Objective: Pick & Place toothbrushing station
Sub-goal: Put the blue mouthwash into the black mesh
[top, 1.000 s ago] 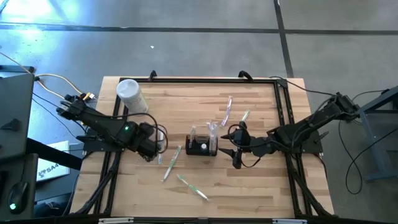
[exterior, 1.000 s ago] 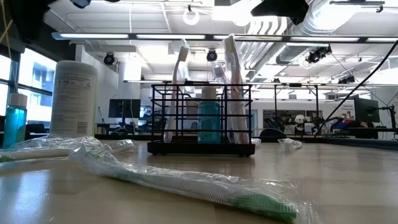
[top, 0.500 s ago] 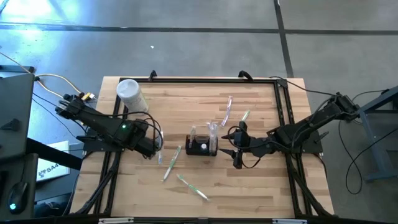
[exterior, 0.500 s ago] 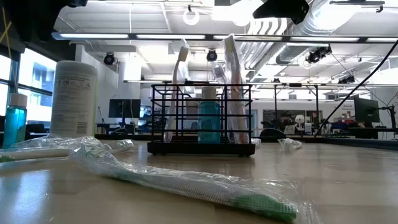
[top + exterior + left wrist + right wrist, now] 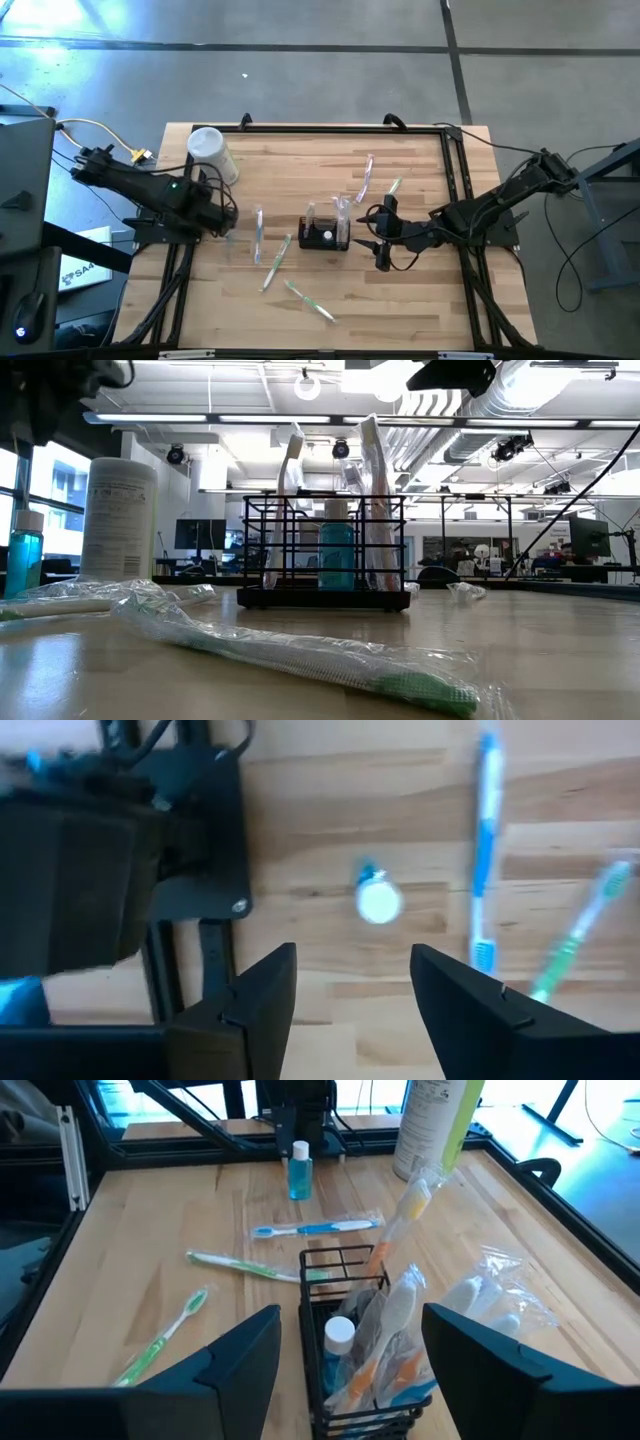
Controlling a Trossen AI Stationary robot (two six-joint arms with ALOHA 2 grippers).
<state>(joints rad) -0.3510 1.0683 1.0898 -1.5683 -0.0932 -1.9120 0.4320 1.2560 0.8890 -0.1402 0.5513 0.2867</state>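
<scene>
The black wire caddy (image 5: 325, 233) stands on its base at the table's middle, holding wrapped toothbrushes and a blue bottle; it also shows in the low view (image 5: 323, 550) and the right wrist view (image 5: 352, 1342). My right gripper (image 5: 374, 240) is open just right of the caddy, its fingers (image 5: 245, 1355) wide apart and higher than the caddy, touching nothing. My left gripper (image 5: 227, 217) is open and empty at the table's left, above a small blue bottle with a white cap (image 5: 378, 904).
A tall white cylinder (image 5: 211, 153) stands at the far left. A blue toothbrush (image 5: 258, 235) and two green ones (image 5: 275, 263) (image 5: 308, 299) lie left of and nearer than the caddy. Wrapped items (image 5: 365, 178) lie beyond it. A black frame (image 5: 455, 190) edges the table.
My left gripper has drawn back toward the table's left edge, away from the loose toothbrushes, and the blue toothbrush now shows uncovered. The caddy and my right gripper have kept still.
</scene>
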